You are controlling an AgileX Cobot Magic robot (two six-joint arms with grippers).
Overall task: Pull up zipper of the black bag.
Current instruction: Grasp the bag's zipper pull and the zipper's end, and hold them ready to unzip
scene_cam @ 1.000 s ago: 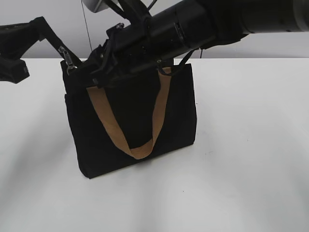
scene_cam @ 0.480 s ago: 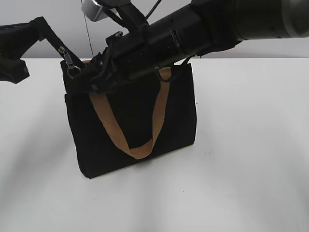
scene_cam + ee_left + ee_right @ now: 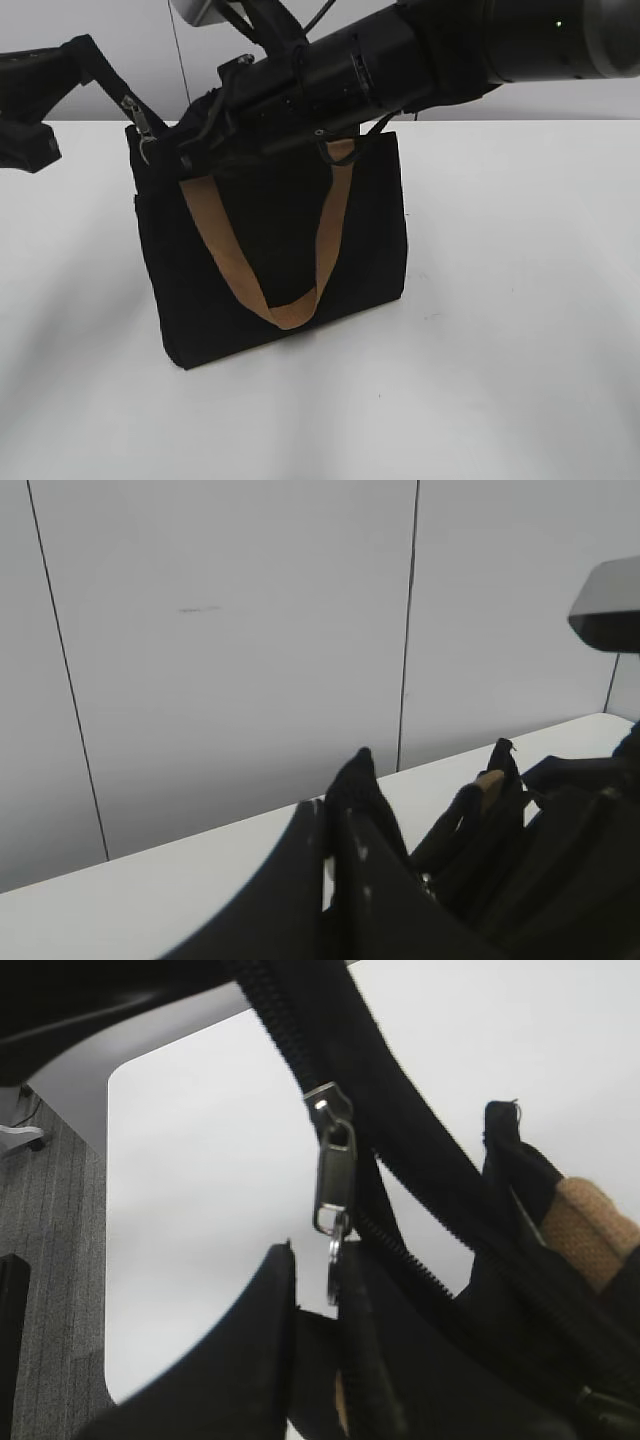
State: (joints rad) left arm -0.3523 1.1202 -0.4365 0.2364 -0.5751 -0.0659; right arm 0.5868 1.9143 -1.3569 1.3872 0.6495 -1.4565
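Staying in place: right gripper point(image 3: 315, 1290) | jaws clamped on zipper point(image 3: 334, 1175) ring | left gripper point(image 3: 335, 810) unchanged, jaws together

A plain white table point(image 3: 520, 300) carries the black bag point(image 3: 275, 250), standing upright at about ten o'clock from centre.

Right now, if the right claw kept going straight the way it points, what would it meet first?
Most likely the zipper's silvery pull tab: the right claw sits just short of it, fingertips around the ring hanging below. Beyond that lies the black bag corner that the left claw pinches. Depth is uncertain.
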